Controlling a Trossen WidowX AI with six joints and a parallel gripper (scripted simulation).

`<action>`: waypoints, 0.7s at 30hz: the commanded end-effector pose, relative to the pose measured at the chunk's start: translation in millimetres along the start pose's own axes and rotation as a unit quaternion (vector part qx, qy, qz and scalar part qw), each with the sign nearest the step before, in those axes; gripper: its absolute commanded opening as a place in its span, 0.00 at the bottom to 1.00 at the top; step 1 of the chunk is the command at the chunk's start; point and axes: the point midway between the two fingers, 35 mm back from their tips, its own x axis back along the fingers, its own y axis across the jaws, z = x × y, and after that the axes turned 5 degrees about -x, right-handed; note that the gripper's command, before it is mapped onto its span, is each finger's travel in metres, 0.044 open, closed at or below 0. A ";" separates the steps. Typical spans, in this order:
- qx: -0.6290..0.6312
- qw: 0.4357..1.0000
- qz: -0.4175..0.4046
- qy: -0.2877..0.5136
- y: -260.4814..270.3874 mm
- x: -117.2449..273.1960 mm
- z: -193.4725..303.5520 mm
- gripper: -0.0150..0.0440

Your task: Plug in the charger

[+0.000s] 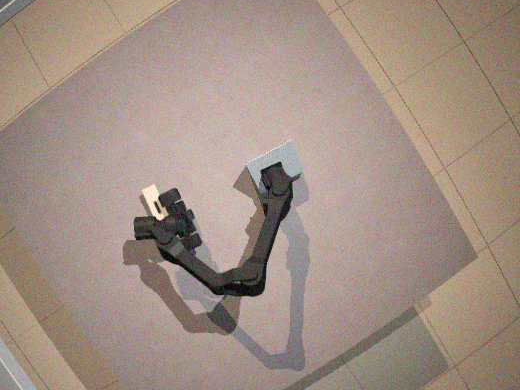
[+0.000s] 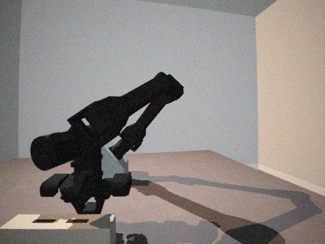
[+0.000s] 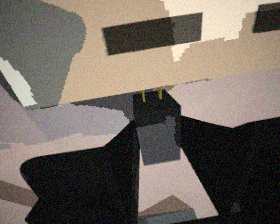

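Note:
The cream power strip [image 1: 150,194] [image 2: 19,224] [image 3: 110,75] has two dark outlet recesses in its top; one recess [image 3: 152,34] shows whole in the wrist view, the other [image 3: 270,19] is cut off at the right. My gripper [image 2: 90,210] [image 3: 153,121] is shut on the dark charger [image 3: 159,114]. Two thin brass prongs [image 3: 160,93] stand out from the charger towards the strip. In the wrist view the prong tips lie at the strip's near long edge, below the whole recess, not over it. Their height above the strip is hard to tell. The fingertips are hidden in the top view.
A pale blue-grey slanted block [image 1: 287,159] [image 2: 109,165] stands at the arm's base. The arm's links [image 1: 235,281] [image 2: 140,96] bend round between the base and the strip. Shadows of the arm fall across the strip and the floor mat [image 1: 350,214].

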 end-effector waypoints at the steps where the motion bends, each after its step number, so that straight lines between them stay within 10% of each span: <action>1: -0.001 1.000 -0.002 -0.002 0.9 1.0 -2.5 0.25; 21: 0.000 1.000 -0.002 -0.002 1.4 1.4 -5.7 0.25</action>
